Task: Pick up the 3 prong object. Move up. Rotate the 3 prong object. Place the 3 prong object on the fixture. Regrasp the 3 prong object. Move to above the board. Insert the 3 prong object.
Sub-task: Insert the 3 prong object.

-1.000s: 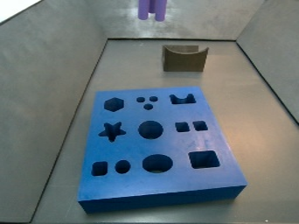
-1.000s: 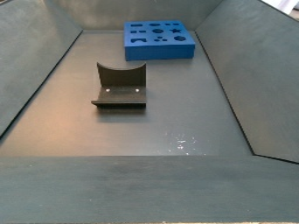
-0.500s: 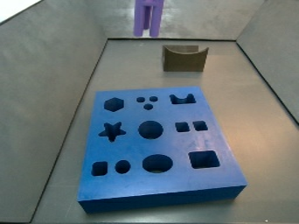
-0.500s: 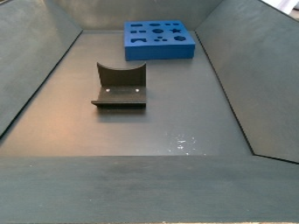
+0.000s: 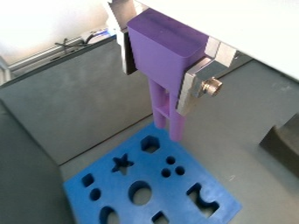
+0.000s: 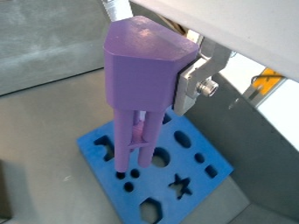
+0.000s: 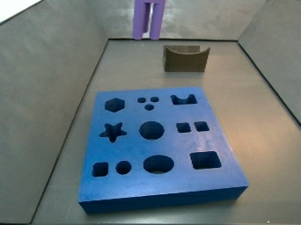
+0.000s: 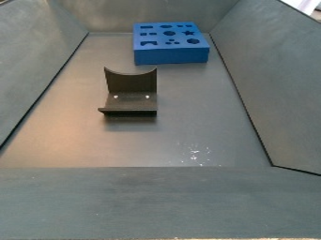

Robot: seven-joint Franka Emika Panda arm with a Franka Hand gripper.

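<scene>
Overhead, the tool [image 5: 166,63] grips the 3 prong object [image 5: 163,61] above the board [image 5: 158,185], fixture [image 7: 186,57] apart.

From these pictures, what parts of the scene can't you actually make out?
- End effector: only its silver fingers show in both wrist views; the purple peg covers the gap between them.
- Peg in a side view: its top is cut off by the picture's edge.
- Blue board: partly hidden behind the peg.
- Brown fixture: cut off by the edge in both wrist views.
</scene>
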